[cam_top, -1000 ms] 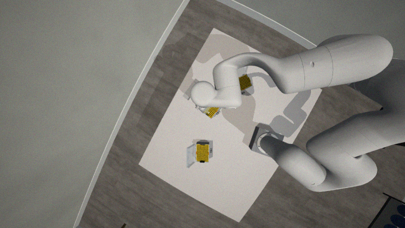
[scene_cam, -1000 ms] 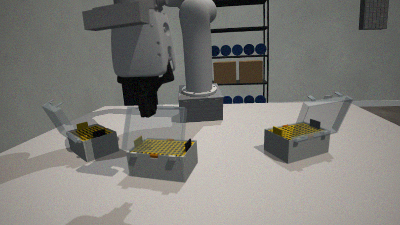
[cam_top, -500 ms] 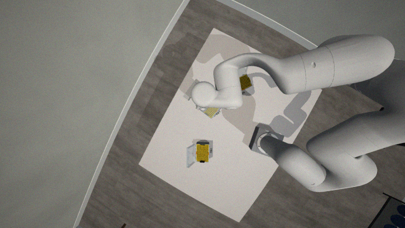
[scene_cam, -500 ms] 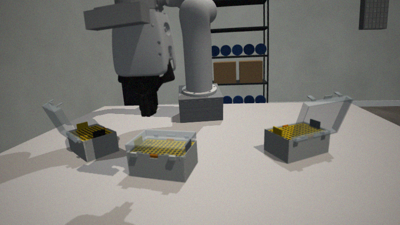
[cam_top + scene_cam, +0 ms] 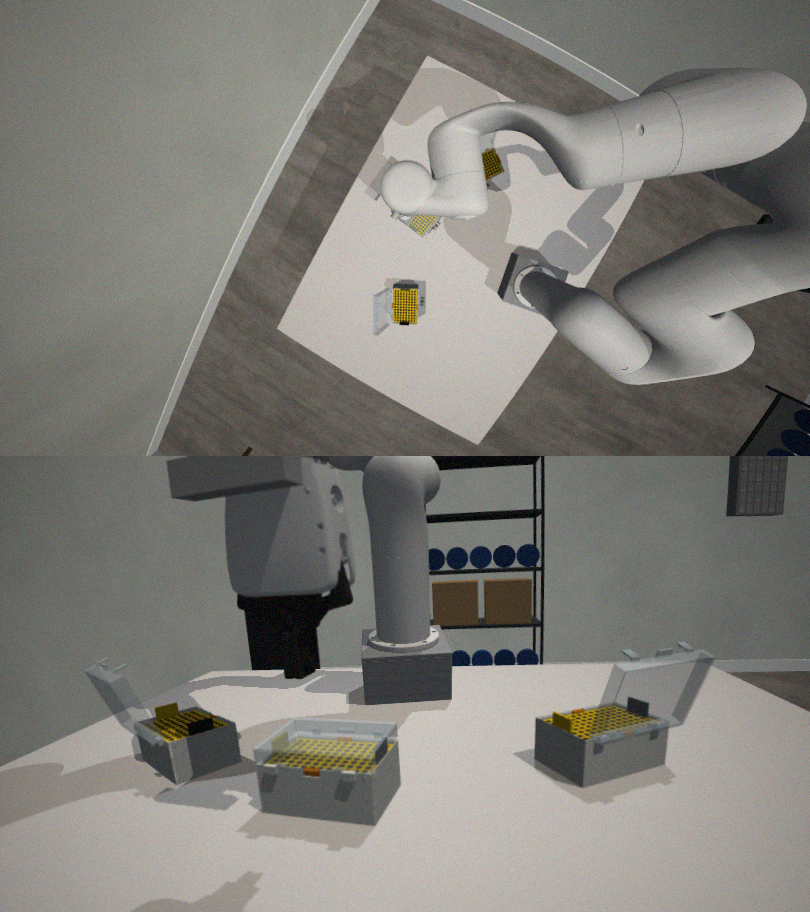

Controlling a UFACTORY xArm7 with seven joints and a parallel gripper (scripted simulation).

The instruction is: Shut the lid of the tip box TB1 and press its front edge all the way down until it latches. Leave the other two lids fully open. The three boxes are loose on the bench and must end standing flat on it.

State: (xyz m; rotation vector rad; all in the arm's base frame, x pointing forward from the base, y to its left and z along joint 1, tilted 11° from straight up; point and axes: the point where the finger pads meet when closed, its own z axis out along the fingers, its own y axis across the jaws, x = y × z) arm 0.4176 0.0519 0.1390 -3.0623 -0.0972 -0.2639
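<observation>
Hovering above and behind middle box TB1, fingers pressed together, empty | TB1 lid lowered over the rack, latch unconfirmed; front-edge press judged outstanding | left box and right box lids open | all flat on desk

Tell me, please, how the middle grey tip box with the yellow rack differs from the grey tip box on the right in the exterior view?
The middle grey tip box has its clear lid lying down over the yellow rack; the right grey tip box has its clear lid standing raised behind it. The middle box faces the camera almost squarely; the right box is turned corner-on. Both are grey, hold yellow racks and stand flat on the bench.
</observation>
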